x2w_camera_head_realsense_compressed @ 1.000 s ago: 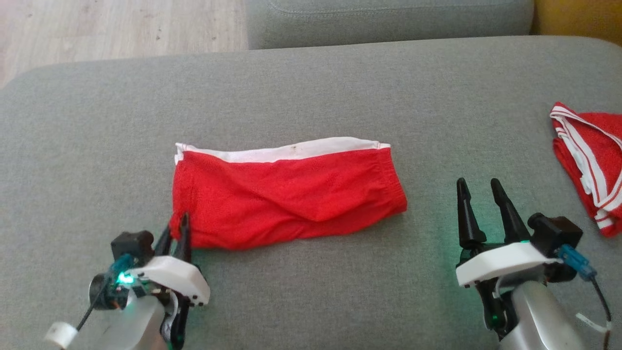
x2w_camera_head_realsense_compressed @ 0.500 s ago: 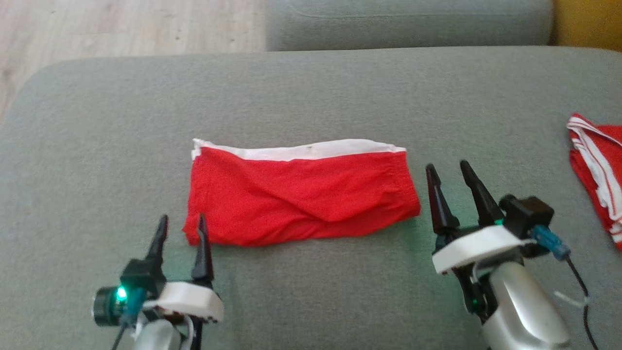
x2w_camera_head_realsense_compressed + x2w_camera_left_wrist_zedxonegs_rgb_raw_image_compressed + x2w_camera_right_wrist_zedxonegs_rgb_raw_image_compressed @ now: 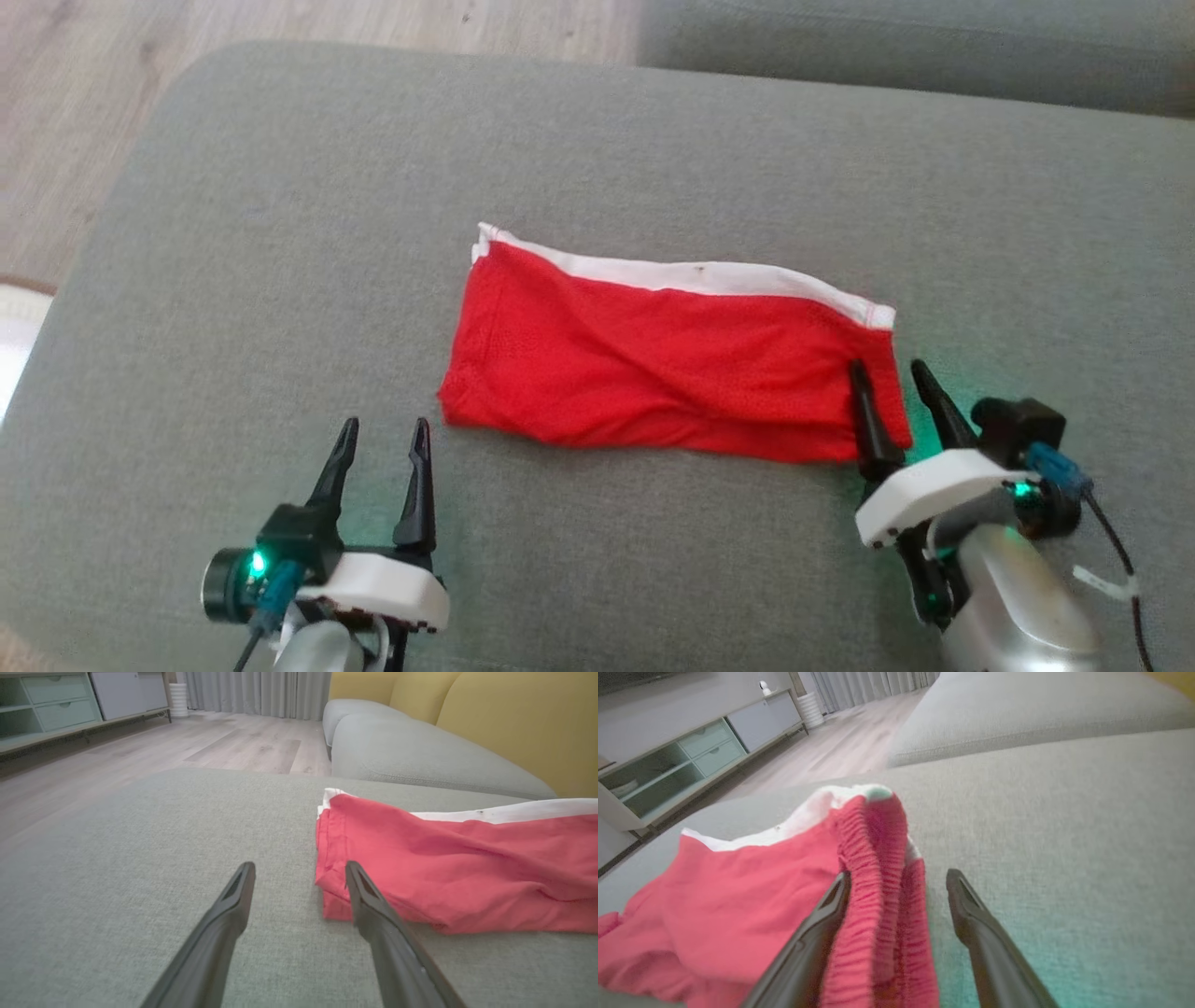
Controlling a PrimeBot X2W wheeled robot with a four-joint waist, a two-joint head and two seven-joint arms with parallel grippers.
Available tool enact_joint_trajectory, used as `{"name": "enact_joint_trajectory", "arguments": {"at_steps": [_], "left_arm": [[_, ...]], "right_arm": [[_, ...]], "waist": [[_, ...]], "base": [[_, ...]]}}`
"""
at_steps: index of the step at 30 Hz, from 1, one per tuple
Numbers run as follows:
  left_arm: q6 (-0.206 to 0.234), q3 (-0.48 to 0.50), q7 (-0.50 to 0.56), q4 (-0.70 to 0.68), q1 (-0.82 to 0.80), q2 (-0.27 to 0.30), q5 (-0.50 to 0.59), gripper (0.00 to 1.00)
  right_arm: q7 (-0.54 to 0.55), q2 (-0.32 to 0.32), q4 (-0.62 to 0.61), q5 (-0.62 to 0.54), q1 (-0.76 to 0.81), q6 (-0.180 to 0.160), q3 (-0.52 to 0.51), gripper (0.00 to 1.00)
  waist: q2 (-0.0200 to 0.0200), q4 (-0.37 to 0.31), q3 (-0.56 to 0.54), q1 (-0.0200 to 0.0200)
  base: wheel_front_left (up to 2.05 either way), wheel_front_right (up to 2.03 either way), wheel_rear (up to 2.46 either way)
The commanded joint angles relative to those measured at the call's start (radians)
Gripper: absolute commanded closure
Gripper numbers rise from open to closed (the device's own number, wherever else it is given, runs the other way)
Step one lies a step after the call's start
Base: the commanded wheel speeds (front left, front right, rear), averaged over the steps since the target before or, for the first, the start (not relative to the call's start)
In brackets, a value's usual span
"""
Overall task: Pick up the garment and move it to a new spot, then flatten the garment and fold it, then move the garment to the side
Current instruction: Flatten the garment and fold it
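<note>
Red garment (image 3: 672, 373): right end is partly hidden by the right gripper (image 3: 885, 366), fingers spread astride the elastic edge. It is laid on a grey sofa cushion (image 3: 280, 233), wooden floor (image 3: 93, 75) beyond. Long axis is set left-right, white strip farthest. Left gripper (image 3: 386, 425) fingers are spread, just short of the left end.

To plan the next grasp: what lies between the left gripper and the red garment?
Nothing: in the head view, a bare strip of grey cushion separates the left gripper from the red garment's near corner.

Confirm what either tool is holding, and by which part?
Nothing held. Left tool open, short of the red garment; right tool open, straddling its elastic edge.
</note>
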Motion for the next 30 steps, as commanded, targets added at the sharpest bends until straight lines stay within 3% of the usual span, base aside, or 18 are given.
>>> {"name": "enact_joint_trajectory", "arguments": {"at_steps": [1,8,9,10,11,12,21,30], "left_arm": [[-0.007,0.046,-0.012,-0.031,-0.035,0.002,0.008,0.0],[-0.016,0.057,-0.012,-0.035,-0.039,-0.002,0.019,0.0],[-0.018,0.056,-0.012,-0.035,-0.04,-0.003,0.02,0.0],[-0.019,0.054,-0.012,-0.034,-0.041,-0.003,0.018,0.0],[-0.019,0.052,-0.012,-0.034,-0.043,-0.003,0.017,0.0],[-0.019,0.051,-0.012,-0.034,-0.044,-0.003,0.015,0.0],[-0.016,0.048,-0.012,-0.027,-0.052,-0.003,0.012,0.0],[-0.022,0.05,-0.012,-0.012,-0.014,-0.003,-0.007,0.0]], "right_arm": [[-0.006,0.001,0.008,-0.007,-0.037,-0.001,0.004,0.0],[-0.006,0.001,0.084,0.071,-0.034,-0.001,0.044,0.0],[-0.006,0.001,0.092,0.087,-0.034,-0.001,0.054,0.1],[-0.006,0.001,0.097,0.101,-0.036,-0.001,0.069,0.44],[-0.006,0.001,0.102,0.121,-0.036,-0.001,0.083,0.69],[-0.006,0.001,0.109,0.143,-0.037,-0.001,0.091,1.0],[-0.006,0.001,0.136,0.191,-0.054,-0.001,0.076,1.0],[-0.006,-0.062,0.072,0.182,-0.026,-0.001,-0.068,1.0]], "waist": [[-0.0001,0.021,0.022,0.0],[-0.0001,0.022,0.042,0.0],[-0.0001,0.02,0.042,0.0],[-0.0001,0.018,0.043,0.0],[-0.0001,0.015,0.044,0.0],[-0.0001,0.013,0.045,0.0],[-0.0001,0.0,0.043,0.0],[-0.0001,-0.05,0.003,0.0]], "base": [[0.0,0.0,0.0],[0.0,0.0,0.0],[0.0,0.0,0.0],[0.0,0.0,0.0],[0.0,0.0,0.0],[0.0,0.0,0.0],[0.0,0.0,0.0],[0.0,0.0,0.0]]}}
